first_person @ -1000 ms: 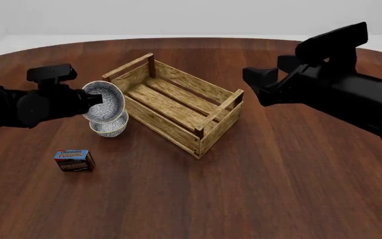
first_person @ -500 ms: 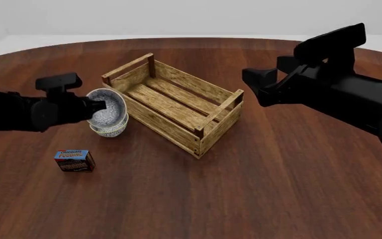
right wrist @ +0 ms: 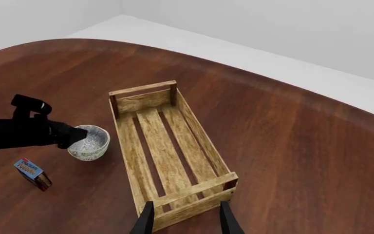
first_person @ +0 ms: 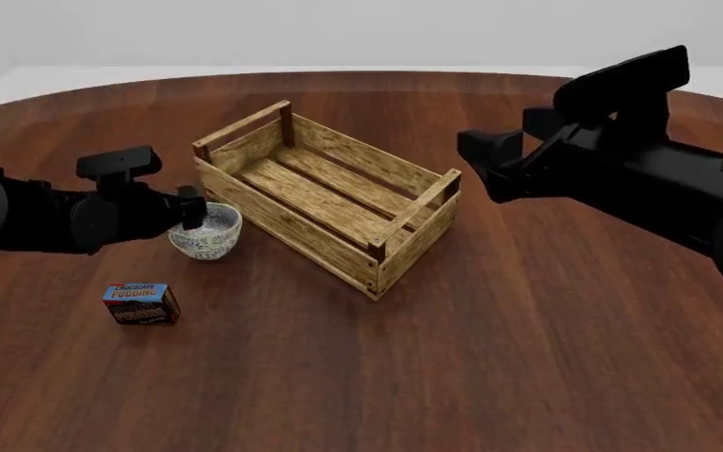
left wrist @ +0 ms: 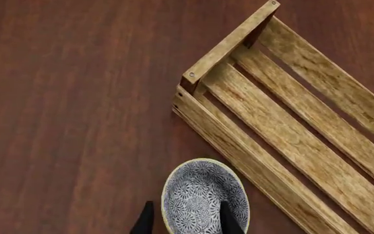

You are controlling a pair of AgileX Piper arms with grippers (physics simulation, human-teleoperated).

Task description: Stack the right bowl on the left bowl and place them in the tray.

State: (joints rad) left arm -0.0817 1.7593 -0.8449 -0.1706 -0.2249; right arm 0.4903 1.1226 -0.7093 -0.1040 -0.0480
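Observation:
The two speckled bowls stand nested on the table just left of the tray [first_person: 336, 202]. The right bowl [first_person: 215, 223] rests level inside the left bowl [first_person: 204, 247], of which only the outer wall shows. My left gripper [first_person: 192, 211] is open at the stack's left rim. In the left wrist view one finger [left wrist: 229, 218] is inside the top bowl [left wrist: 200, 195] and the other is outside it. My right gripper [first_person: 477, 160] hangs open and empty above the table to the right of the tray [right wrist: 167, 156].
A small blue-topped pudding box [first_person: 142, 303] lies on the table nearer than the bowls. The wooden tray [left wrist: 291, 141] holds nothing and sits at an angle, its raised end bars at the far left and near right.
The left gripper lowered the tilted bowl it held onto the other bowl, where it now sits level. Its fingers have opened. The right arm has barely moved.

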